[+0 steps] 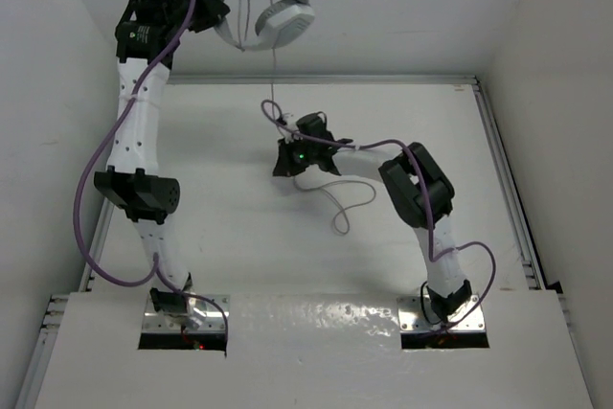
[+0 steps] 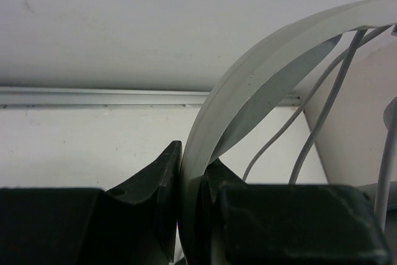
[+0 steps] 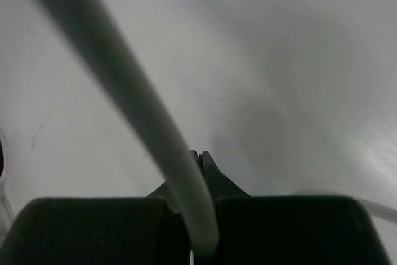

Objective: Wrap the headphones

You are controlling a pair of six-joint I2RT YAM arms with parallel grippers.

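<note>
Headphones [image 1: 273, 2] hang in the air beyond the far edge of the tabletop [image 1: 220, 208], close to the back wall [image 1: 402, 7]. They are pale grey-white, with the curved headband [image 2: 260, 72] arching to the left and the two padded ear cups [image 1: 287, 16] lying close together. In the left wrist view, three thin strands cross the inside of the arc, so some winding looks to be on already, though how many turns I cannot tell.

From the headphones the thin cable [image 1: 275, 79] drops straight down. The slack beyond it lies in a loose loop on the tabletop, its end too small to make out.

The left claw [image 2: 193, 156] is clamped tight on the headband, a finger on either face of it. The right claw [image 3: 200, 156] is closed fully on the cable, which runs up and away from between its tips.

The step in hand seems to be taking hold of the hanging cable for a turn. Next the right arm would have to carry that cable up and around the headphones, keeping it taut, while the left holds them steady.
</note>
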